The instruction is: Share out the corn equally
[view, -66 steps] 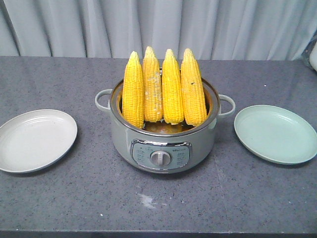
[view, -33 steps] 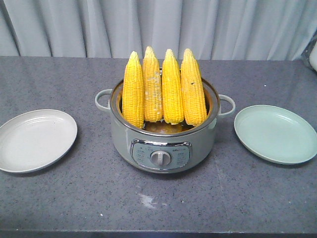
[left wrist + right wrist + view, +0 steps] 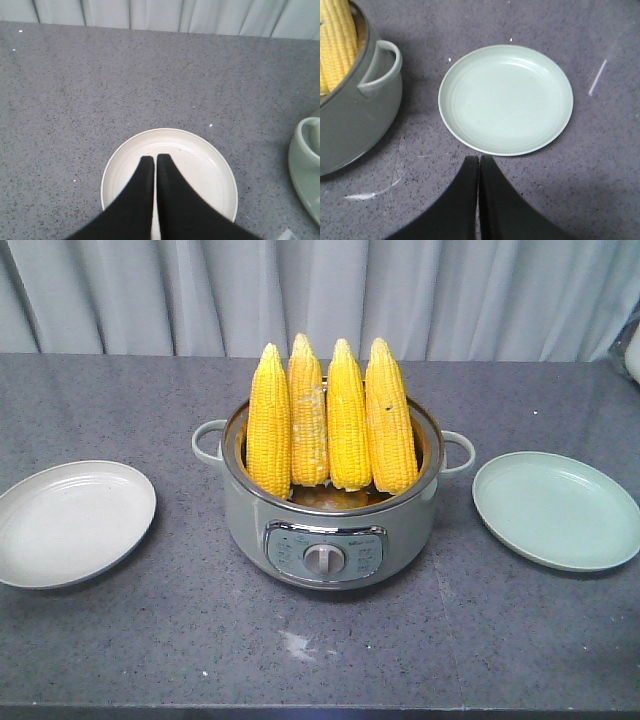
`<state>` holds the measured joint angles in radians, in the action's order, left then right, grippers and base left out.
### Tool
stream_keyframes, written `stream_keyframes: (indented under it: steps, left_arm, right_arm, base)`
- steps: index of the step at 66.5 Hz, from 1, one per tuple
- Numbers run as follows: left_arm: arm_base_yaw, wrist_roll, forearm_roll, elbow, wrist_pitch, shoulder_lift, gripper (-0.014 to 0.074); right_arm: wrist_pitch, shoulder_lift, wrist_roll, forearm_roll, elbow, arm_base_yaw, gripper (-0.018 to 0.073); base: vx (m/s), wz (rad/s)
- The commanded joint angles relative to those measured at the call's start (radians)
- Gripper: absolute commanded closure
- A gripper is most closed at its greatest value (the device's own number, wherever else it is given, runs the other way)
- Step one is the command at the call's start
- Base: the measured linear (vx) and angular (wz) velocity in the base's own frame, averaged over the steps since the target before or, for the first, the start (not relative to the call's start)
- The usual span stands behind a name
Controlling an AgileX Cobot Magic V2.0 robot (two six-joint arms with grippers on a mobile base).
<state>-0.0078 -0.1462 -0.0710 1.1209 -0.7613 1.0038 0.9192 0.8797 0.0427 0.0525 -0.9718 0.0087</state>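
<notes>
Several cobs of yellow corn (image 3: 330, 420) stand upright, tips up, in a grey-green pot (image 3: 330, 525) at the table's middle. Part of the corn (image 3: 337, 40) and the pot (image 3: 355, 115) show at the left of the right wrist view. A white plate (image 3: 75, 523) lies left of the pot, a pale green plate (image 3: 556, 510) right of it; both are bare. My left gripper (image 3: 154, 159) hangs shut over the white plate (image 3: 200, 160). My right gripper (image 3: 479, 158) is shut, just short of the green plate (image 3: 506, 97). Neither gripper shows in the front view.
The pot has a loop handle on each side, the right handle (image 3: 382, 67) near the green plate. The pot's rim (image 3: 305, 165) reaches into the left wrist view at the right. A grey curtain (image 3: 320, 295) closes off the table's far edge. A white smear (image 3: 297, 643) marks the table in front.
</notes>
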Motion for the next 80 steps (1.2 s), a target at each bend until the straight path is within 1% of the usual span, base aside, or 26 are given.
stream_keyframes:
  steps: [1,30,37,41,45,49,52,58,67,73,76,80]
  left_arm:
    - [0.000,-0.002,0.006,0.035,0.062,-0.006,0.0603]
    - [0.000,-0.002,0.006,0.035,0.066,-0.006,0.0603]
    - [0.000,-0.002,0.006,0.035,0.068,-0.006,0.0589]
    - [0.000,-0.002,0.006,0.035,0.061,-0.006,0.0559]
    - [0.000,-0.002,0.006,0.035,0.060,-0.006,0.0512]
    - [0.000,-0.002,0.006,0.035,0.060,-0.006,0.0445]
    - [0.000,-0.002,0.006,0.035,0.060,-0.006,0.0379]
    - [0.000,-0.002,0.005,0.035,0.060,-0.006,0.0211]
    - [0.000,-0.002,0.005,0.035,0.060,-0.006,-0.0009]
    - [0.000,-0.002,0.005,0.035,0.060,-0.006,-0.0087]
    - [0.000,-0.002,0.005,0.035,0.060,-0.006,-0.0106]
    - [0.000,-0.002,0.005,0.035,0.060,-0.006,-0.0109]
  right_arm:
    - [-0.040,0.017,-0.011,0.012,-0.035,-0.004,0.0570]
    - [-0.040,0.020,-0.012,0.011,-0.035,-0.004,0.0560]
    - [-0.039,0.020,-0.014,0.011,-0.035,-0.004,0.0520]
    - [-0.039,0.020,-0.014,0.011,-0.035,-0.004,0.0474]
    - [-0.038,0.020,-0.014,0.011,-0.035,-0.004,0.0419]
    - [-0.035,0.020,-0.014,0.012,-0.035,-0.004,0.0352]
    - [-0.034,0.020,-0.014,0.014,-0.035,-0.004,0.0293]
    - [-0.032,0.020,-0.014,0.014,-0.035,-0.004,0.0160]
    - [-0.032,0.020,-0.014,0.014,-0.035,-0.004,0.0012]
    - [-0.032,0.020,-0.014,0.015,-0.035,-0.004,-0.0034]
    - [-0.032,0.020,-0.014,0.019,-0.035,-0.004,-0.0037]
    - [-0.032,0.020,-0.015,0.025,-0.035,-0.004,-0.0034]
  base:
    - [0.00,0.00]
    - [0.00,0.00]
    - [0.00,0.00]
    - [0.00,0.00]
    - [0.00,0.00]
    - [0.00,0.00]
    - [0.00,0.00]
    - [0.00,0.00]
    - [0.00,0.00]
    - [0.00,0.00]
    - [0.00,0.00]
    - [0.00,0.00]
